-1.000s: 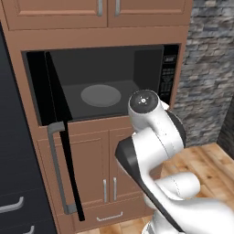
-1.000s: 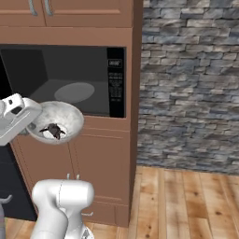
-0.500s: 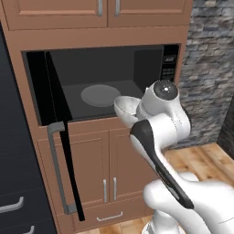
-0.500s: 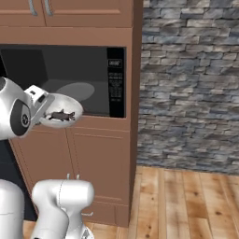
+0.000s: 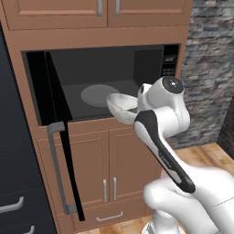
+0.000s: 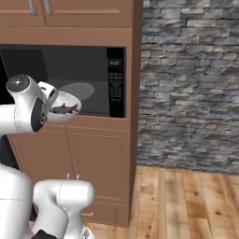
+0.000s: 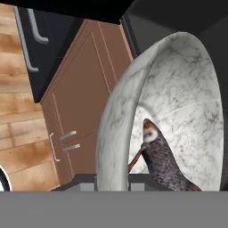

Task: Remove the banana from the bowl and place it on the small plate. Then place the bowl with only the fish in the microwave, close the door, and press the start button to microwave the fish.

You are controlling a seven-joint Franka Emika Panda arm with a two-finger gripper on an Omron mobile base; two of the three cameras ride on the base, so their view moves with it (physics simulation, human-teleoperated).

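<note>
Now the tool [image 7: 111, 178] clamps the bowl [image 7: 178, 111] rim — fish [image 7: 162, 156] inside — before the open microwave [image 5: 105, 82], door [image 5: 59, 132] wide open.

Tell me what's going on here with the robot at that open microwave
The white robot arm is carrying the bowl, its gripper shut on the bowl's rim, just in front of the microwave. Only the fish lies in the bowl. The door stands wide open and the grey turntable inside is bare. The bowl is at the opening, not yet set down inside.

One bowl [image 5: 119, 105], one fish [image 6: 65, 109], one microwave [image 5: 151, 64], one open door [image 5: 61, 151].
</note>
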